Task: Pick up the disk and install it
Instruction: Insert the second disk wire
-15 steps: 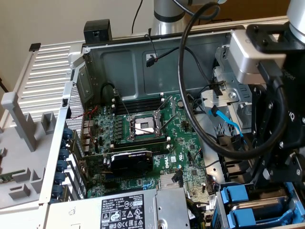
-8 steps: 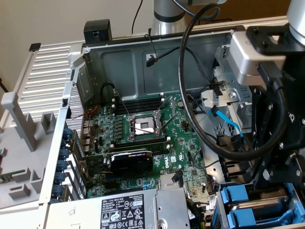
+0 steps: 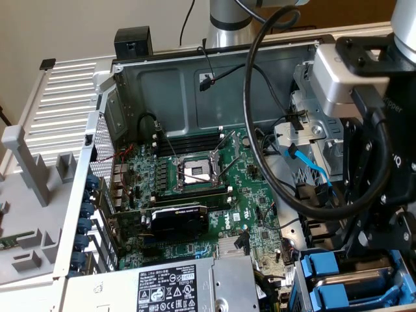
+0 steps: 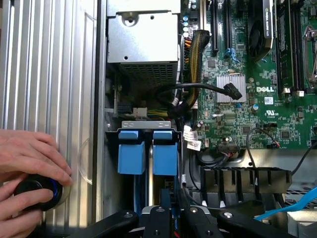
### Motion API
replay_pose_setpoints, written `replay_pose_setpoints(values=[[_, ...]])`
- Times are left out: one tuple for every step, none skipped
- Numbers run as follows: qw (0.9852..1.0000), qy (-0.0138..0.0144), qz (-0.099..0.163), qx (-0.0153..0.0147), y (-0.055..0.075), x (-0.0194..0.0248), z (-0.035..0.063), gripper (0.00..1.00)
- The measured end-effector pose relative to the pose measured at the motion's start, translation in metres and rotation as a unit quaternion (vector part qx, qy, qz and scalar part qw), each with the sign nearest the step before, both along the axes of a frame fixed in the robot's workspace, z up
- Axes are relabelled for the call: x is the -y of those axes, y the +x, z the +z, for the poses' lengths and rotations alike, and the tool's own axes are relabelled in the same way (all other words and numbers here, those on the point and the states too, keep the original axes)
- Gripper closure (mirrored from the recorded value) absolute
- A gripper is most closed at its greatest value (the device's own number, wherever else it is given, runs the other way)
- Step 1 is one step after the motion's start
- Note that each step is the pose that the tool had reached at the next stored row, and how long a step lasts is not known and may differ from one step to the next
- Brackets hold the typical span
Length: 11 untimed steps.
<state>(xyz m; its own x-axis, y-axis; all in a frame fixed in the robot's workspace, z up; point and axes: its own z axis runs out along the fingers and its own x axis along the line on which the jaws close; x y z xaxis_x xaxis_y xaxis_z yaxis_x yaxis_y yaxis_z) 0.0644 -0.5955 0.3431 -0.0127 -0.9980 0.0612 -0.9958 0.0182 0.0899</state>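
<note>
A: What does the exterior view give?

B: An open computer case (image 3: 130,84) beside a pale wall, motherboard (image 3: 195,188) flat inside, silver power supply (image 3: 162,286) at the near edge. The gripper (image 3: 380,244) hangs over the blue-framed drive bay at the exterior view's right.

A: And the wrist view?

B: The gripper (image 4: 173,213) stands above the disk (image 4: 147,151), whose blue carriers sit in the bay; its fingers look nearly together, gripping nothing visible. A person's hand (image 4: 29,168) rests on a black knob (image 4: 33,191) on the ribbed panel.

exterior high oblique, wrist straight down, sharing motherboard (image 3: 195,188)
</note>
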Motion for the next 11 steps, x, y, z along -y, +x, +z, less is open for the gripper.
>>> replay_pose_setpoints(values=[[1.0,0.0,0.0,0.0,0.0,0.0,-0.0001,0.84],[1.0,0.0,0.0,0.0,0.0,0.0,-0.0002,0.84],[1.0,0.0,0.0,0.0,0.0,-0.0001,-0.0002,0.84],[1.0,0.0,0.0,0.0,0.0,0.0,-0.0004,0.84],[1.0,0.0,0.0,0.0,0.0,-0.0001,-0.0005,0.84],[1.0,0.0,0.0,0.0,0.0,-0.0001,-0.0006,0.84],[1.0,0.0,0.0,0.0,0.0,-0.0001,-0.0008,0.84],[1.0,0.0,0.0,0.0,0.0,-0.0001,-0.001,0.84],[1.0,0.0,0.0,0.0,0.0,-0.0001,-0.0012,0.84],[1.0,0.0,0.0,0.0,0.0,-0.0002,-0.0013,0.84],[1.0,0.0,0.0,0.0,0.0,-0.0003,-0.0015,0.84]])
